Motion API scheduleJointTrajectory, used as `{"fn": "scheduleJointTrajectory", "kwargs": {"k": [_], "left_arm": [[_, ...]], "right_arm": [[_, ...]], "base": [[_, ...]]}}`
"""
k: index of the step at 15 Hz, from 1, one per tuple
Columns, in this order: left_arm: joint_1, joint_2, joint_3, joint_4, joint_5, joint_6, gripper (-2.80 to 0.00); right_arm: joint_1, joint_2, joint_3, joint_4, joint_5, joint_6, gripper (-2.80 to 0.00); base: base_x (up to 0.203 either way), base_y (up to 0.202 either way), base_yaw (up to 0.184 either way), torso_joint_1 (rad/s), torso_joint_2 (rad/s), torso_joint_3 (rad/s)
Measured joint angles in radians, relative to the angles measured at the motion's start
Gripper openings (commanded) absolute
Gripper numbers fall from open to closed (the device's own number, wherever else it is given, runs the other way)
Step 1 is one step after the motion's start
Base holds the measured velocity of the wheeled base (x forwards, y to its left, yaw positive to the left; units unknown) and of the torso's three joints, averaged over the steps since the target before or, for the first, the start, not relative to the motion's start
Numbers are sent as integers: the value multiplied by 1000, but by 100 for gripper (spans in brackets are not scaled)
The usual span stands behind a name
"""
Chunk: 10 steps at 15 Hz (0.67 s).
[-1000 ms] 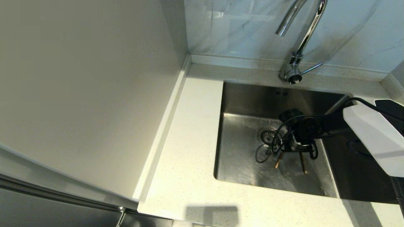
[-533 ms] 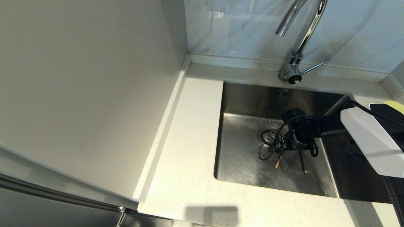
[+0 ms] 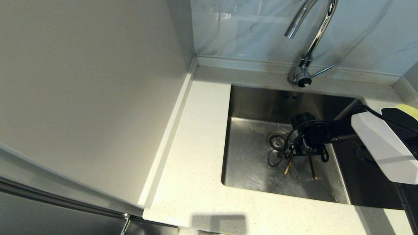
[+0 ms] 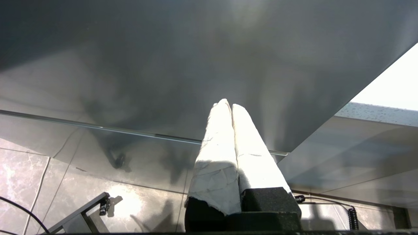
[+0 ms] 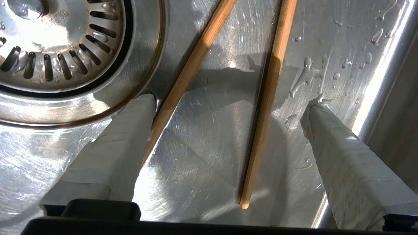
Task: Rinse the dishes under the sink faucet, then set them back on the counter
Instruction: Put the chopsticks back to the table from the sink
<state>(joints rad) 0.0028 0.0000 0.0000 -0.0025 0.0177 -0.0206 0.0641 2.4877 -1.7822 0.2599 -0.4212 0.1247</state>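
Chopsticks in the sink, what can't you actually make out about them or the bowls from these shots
- Head view: the right gripper covers the upper ends of the chopsticks.
- Right wrist view: chopsticks run off the edge; fingers open around them.
- Yellow bowl: mostly behind the arm.
- Pink bowl: in no view.

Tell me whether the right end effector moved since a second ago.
Yes, slightly: the right end effector shifted toward the back of the sink, judged against the fixed strainer drain.
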Motion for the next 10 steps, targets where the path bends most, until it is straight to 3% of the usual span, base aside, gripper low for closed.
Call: {"fn": "scheduleJointTrajectory", "kwargs": {"k": [4,5,8,10], "left_arm": [[0,0,0,0,0,0,-280],[0,0,0,0,0,0,-280],[0,0,0,0,0,0,-280],[0,0,0,0,0,0,-280]], "right_arm": [[-20,-5,15,2,51,-13,0],[-24,-7,19,2,52,-20,-280],[-39,-17,37,8,63,-65,-280],[-52,-30,57,9,110,-124,-280]], "base": [[0,0,0,0,0,0],[0,0,0,0,0,0],[0,0,0,0,0,0],[0,0,0,0,0,0]]}}
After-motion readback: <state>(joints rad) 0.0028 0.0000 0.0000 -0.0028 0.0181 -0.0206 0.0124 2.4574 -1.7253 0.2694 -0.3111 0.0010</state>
